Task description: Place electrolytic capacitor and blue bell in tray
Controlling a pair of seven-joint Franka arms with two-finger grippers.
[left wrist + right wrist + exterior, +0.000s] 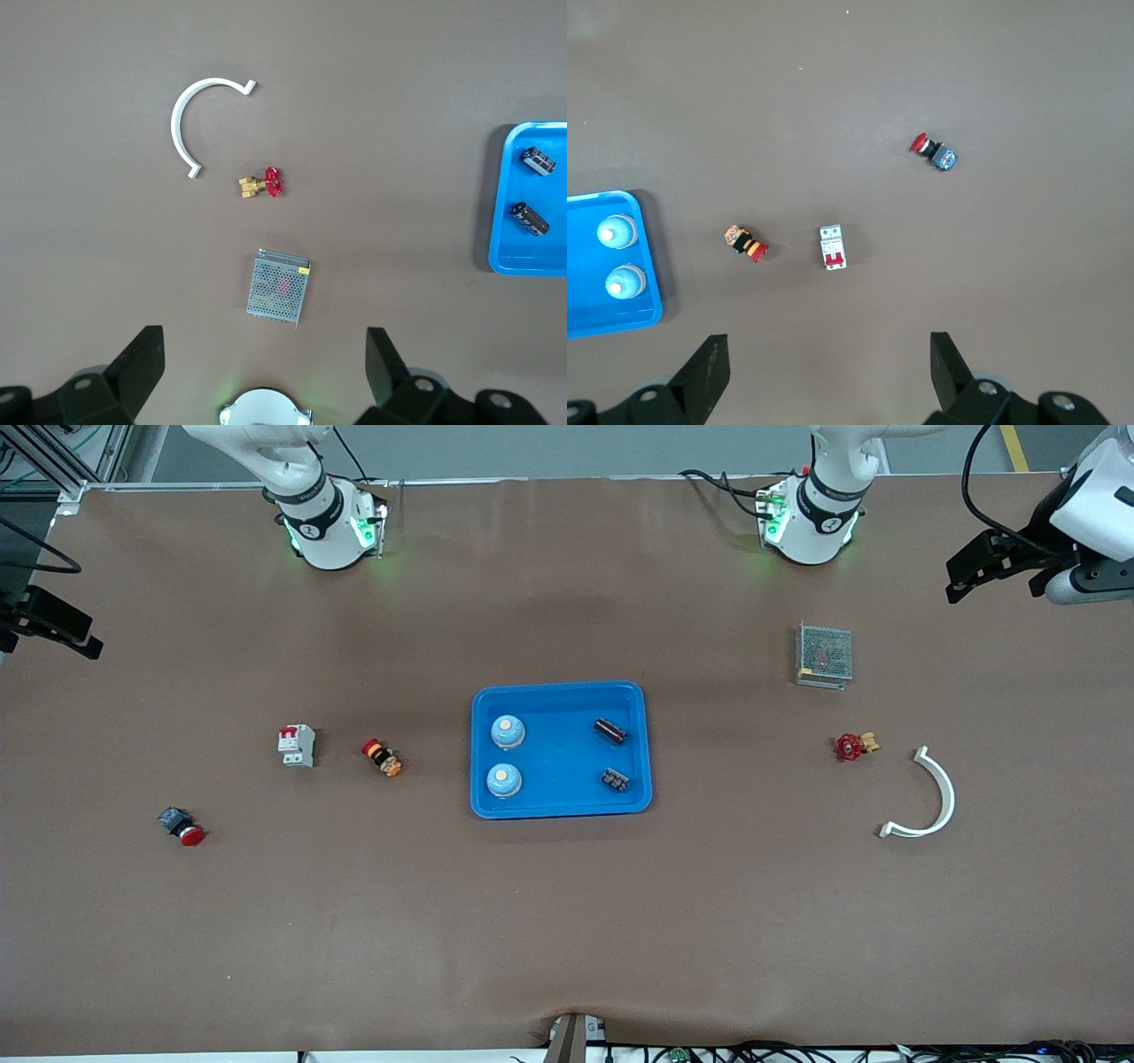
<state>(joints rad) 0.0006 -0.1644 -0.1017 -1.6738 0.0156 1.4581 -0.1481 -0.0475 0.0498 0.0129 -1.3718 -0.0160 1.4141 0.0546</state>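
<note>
The bright blue tray [560, 802] lies mid-table. In it are two blue bells [508, 732] [503, 780] toward the right arm's end and two black electrolytic capacitors [609, 731] [615, 779] toward the left arm's end. The left wrist view shows the tray [509, 252] with the capacitors [539, 160]. The right wrist view shows the tray [585, 319] with the bells [617, 232]. My left gripper [992, 580] [264, 363] is open and empty, high over the left arm's end of the table. My right gripper [44, 633] [827, 367] is open and empty, high over the right arm's end.
At the left arm's end lie a metal mesh box [824, 654], a red-handled valve [853, 746] and a white curved piece [930, 797]. At the right arm's end lie a white circuit breaker [297, 745], an orange and red button [382, 756] and a red push button [182, 826].
</note>
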